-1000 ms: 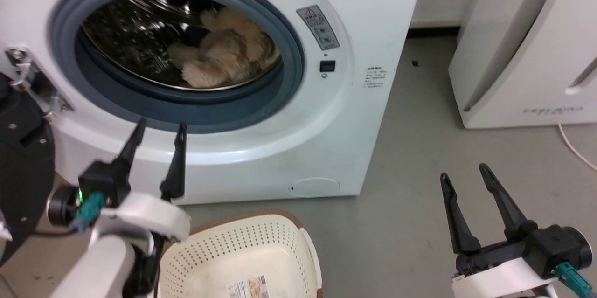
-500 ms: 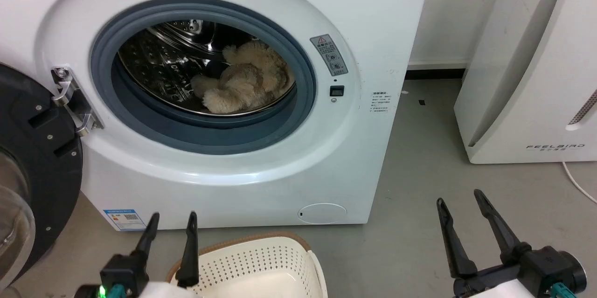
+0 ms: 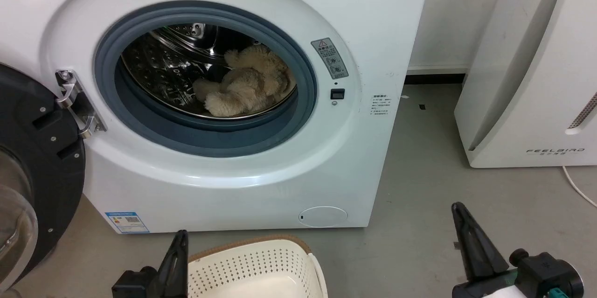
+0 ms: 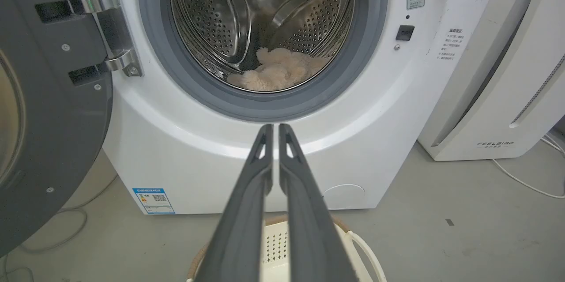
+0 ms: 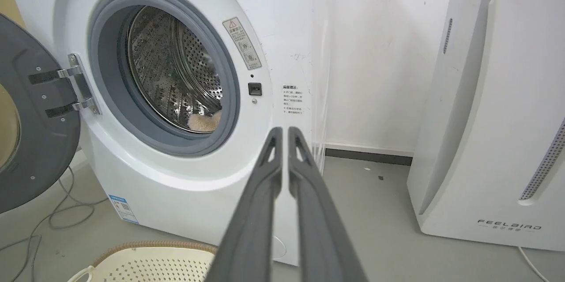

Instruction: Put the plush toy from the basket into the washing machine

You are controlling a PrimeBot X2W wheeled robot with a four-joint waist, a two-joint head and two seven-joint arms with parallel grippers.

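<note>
The plush toy [image 3: 245,84] lies inside the washing machine [image 3: 224,186], on the bottom of the shiny drum, a bit to the right. It is fluffy and cream-beige, with long shaggy fur and stubby round parts.

The head view looks down on it and shows most of its body. The left wrist view looks straight into the drum from low down. There the toy is a flat furry heap, and the many small holes and smooth bumps of the steel wall show well. The right wrist view looks in from the right side, where a little tuft of fur peeks over the thick grey rubber ring.

The round door [image 3: 42,158] hangs open at the left. It has a black frame and clear glass, and a silver metal hinge [image 3: 77,104] holds it.

The basket [image 3: 254,265] stands on the grey floor [image 3: 419,204], near the robot and in front of the machine. It is white plastic full of little holes, with a brown woven-look rim.

The left gripper [image 4: 276,128] is by the basket, its two long dark fingers pressed close together with nothing between them. The right gripper [image 5: 284,131] is further right over the floor, its fingers also closed on nothing.

A tall white box marked FEELBIRD [image 3: 536,79] stands at the right. The left wrist view shows a thin white cable [image 4: 521,180] beside it.
</note>
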